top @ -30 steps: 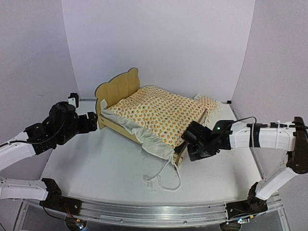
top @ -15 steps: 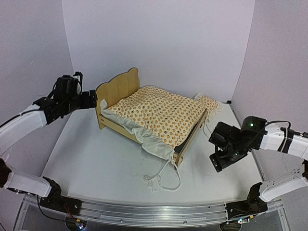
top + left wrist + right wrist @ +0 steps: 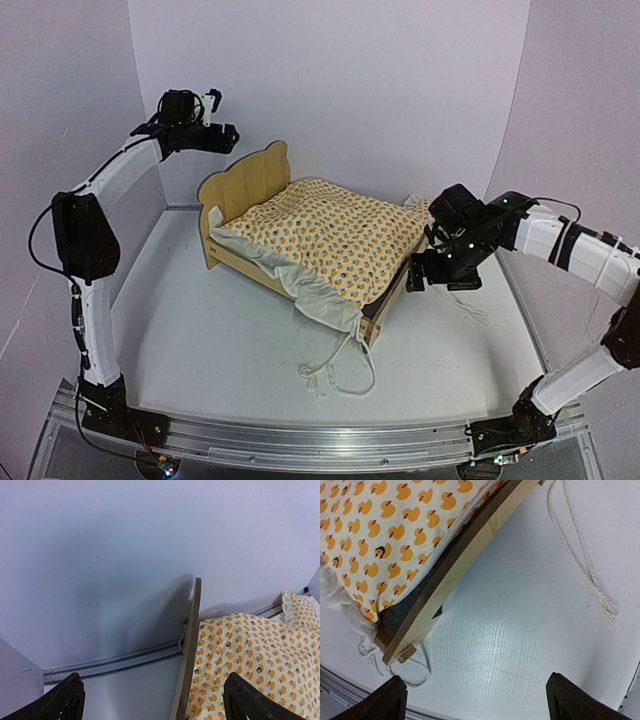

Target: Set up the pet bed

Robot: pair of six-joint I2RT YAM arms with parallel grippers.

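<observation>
White tabletop (image 3: 200,340), walled in on three sides. The pet bed (image 3: 245,190) sits mid-tabletop toward the back, standing on its own and looking fully put together: bear-ear headboard (image 3: 190,645) at the left rear, low footboard (image 3: 465,565) at the right front, and a sliver of dark base panel (image 3: 400,617) showing under the cover at the foot corner. The duck-print bedding (image 3: 340,235) is spread over the whole frame, its white ruffle spilling over the near side rail and bunching at the front foot corner. The left arm is raised high, with the left claw (image 3: 225,137) up by the back wall above and just left of the headboard; its fingers are spread wide with nothing between them, and it is well clear of the bed. The right claw (image 3: 418,280) hovers low just beside the footboard's outer face, not touching it, also spread wide over bare tabletop and carrying nothing. The small matching pillow (image 3: 432,212) lies at the far foot-end corner, near the right arm; I can't tell whether it rests on the bed or on the tabletop beside it. A loose white cord (image 3: 335,375) loops on the tabletop in front of the foot corner, and a second frayed cord (image 3: 580,560) trails by the right claw. My call: frame and cover are done and the task is mostly through. What looks left is getting the pillow up to the headboard end, and maybe tidying the bunched ruffle and the stray cords.
</observation>
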